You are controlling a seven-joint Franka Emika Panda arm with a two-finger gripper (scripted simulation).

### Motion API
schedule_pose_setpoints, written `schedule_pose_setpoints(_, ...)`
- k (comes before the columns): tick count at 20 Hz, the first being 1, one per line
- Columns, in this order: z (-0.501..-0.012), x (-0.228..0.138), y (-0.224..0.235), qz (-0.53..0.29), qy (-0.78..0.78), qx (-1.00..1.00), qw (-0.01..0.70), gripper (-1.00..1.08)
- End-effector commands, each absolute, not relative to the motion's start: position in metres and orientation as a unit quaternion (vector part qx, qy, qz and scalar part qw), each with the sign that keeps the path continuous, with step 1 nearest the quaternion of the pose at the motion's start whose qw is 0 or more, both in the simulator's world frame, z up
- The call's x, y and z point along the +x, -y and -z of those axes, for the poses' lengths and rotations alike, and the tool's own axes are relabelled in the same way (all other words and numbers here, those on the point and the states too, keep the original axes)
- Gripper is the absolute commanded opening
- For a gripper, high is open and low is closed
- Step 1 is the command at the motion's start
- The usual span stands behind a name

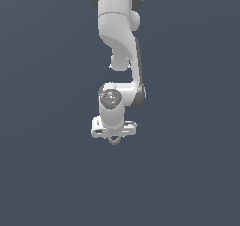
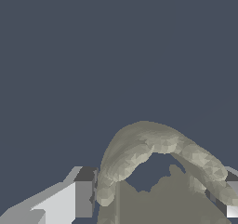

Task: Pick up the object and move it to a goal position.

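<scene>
The white claw (image 1: 114,135) grips the dull tan-olive hollow ring (image 1: 114,140) between its fingers (image 2: 83,197). Plain dark blue-grey worktop (image 1: 187,183) surrounds them.

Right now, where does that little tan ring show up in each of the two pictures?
Exterior view: the tan ring peeks out as a small curved sliver just under the white gripper, near the picture's middle.
Wrist view: the ring fills the lower half as a large tan arch spanning between the gripper's fingers.
Shared landmark: the gripper itself, with the ring sitting between its fingers in both views.
</scene>
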State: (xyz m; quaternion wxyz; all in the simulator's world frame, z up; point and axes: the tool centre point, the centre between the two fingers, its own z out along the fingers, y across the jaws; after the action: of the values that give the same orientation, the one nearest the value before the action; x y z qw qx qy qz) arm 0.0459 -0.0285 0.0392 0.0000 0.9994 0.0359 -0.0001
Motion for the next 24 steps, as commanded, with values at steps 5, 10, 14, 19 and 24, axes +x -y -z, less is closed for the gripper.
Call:
schedule_pose_setpoints(5, -0.039, 0.046, 0.028, 0.000, -0.036, 0.999, 0.000, -1.00)
schedule_pose_setpoints(10, -0.041, 0.042, 0.034, 0.000, -0.036, 0.999, 0.000, -1.00)
schedule_pose_setpoints(14, -0.044, 0.034, 0.048, 0.000, -0.036, 0.999, 0.000, -1.00)
schedule_pose_setpoints(19, -0.052, 0.015, 0.078, 0.000, -0.036, 0.999, 0.000, -1.00)
schedule_pose_setpoints(24, -0.059, -0.001, 0.105, 0.000, -0.036, 0.999, 0.000, -1.00)
